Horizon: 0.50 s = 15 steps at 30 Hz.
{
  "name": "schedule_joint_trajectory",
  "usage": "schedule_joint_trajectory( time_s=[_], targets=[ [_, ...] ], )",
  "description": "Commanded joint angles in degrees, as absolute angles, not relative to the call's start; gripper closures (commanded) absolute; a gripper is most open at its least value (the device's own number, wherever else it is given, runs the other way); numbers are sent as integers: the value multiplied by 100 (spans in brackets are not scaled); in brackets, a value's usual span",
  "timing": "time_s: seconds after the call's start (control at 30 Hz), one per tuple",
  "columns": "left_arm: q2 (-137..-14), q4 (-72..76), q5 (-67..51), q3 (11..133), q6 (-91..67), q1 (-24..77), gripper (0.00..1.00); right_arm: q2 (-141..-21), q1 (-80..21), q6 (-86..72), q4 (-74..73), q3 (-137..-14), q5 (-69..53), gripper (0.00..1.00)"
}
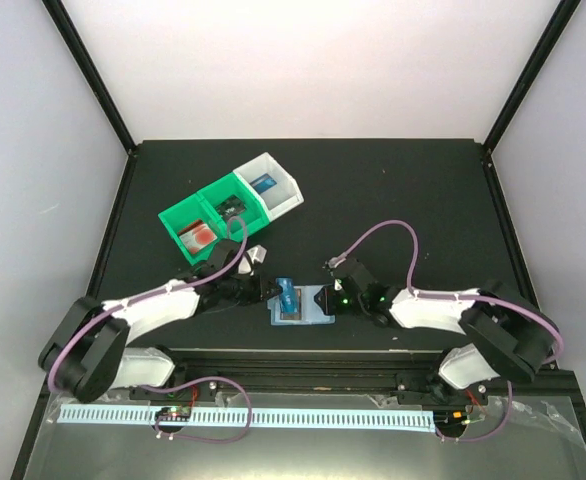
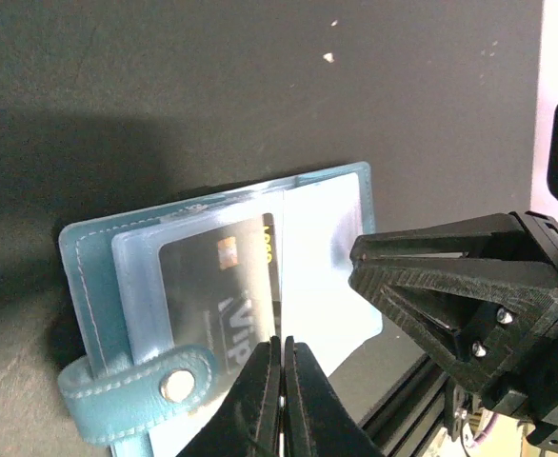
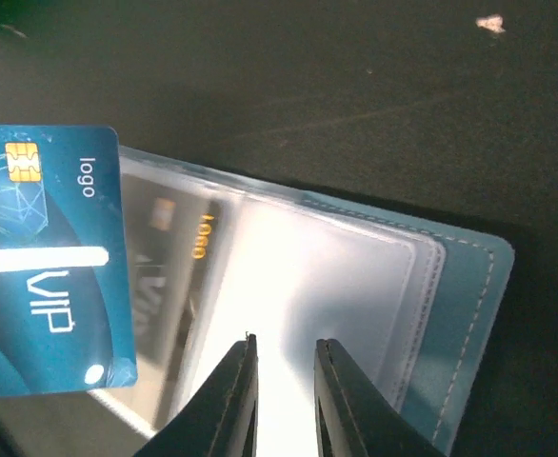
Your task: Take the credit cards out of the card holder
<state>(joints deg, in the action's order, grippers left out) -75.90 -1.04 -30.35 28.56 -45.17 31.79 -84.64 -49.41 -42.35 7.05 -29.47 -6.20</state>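
1. The flat matte black table (image 1: pixel 423 200) carries all things.
2. A pale blue soft plastic card holder (image 1: pixel 308 320) lies open near its front edge.
3. Further back on the left, a green plastic bin (image 1: pixel 173 214) and a white plastic bin (image 1: pixel 291 196) stand touching in one row.

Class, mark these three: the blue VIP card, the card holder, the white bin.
blue VIP card (image 3: pixel 50 300): right wrist view, its VIP lettering.
card holder (image 2: pixel 89 286): left wrist view, stitched left cover.
white bin (image 1: pixel 289 196): top external view, right wall.
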Motion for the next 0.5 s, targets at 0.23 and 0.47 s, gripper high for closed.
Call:
schedule_joint_trajectory(
  time_s=[0.23,0.47],
  targets=[
    [-5714,161,-3306,2428,-5090,3137,98,-7089,-4913,-5320,2585,-2225,-2426,61],
    [-5002,1117,-3809,2047,-5808,3144,98,-6898,-4930,-6205,3832,-2042,-2990,41]
  ],
)
